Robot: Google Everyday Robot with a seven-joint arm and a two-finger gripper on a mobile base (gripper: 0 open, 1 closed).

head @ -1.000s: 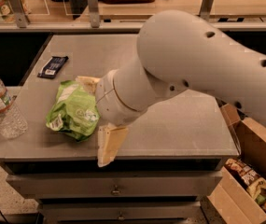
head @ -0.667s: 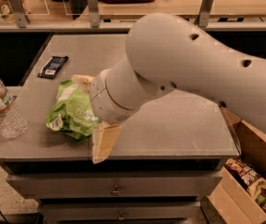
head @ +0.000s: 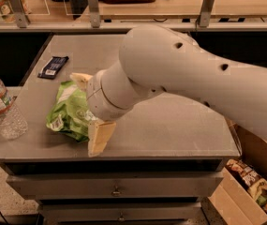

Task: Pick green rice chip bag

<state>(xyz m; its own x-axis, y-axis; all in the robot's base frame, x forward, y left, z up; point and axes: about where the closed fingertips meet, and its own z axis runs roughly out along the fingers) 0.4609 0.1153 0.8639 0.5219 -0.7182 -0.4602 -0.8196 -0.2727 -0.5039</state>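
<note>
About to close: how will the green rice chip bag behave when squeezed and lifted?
The hand straddles the green rice chip bag, fingers open. Its crinkled, puffy film will probably crumple, not stay stiff. It looks light, so likely slides on the smooth table if nudged.
</note>
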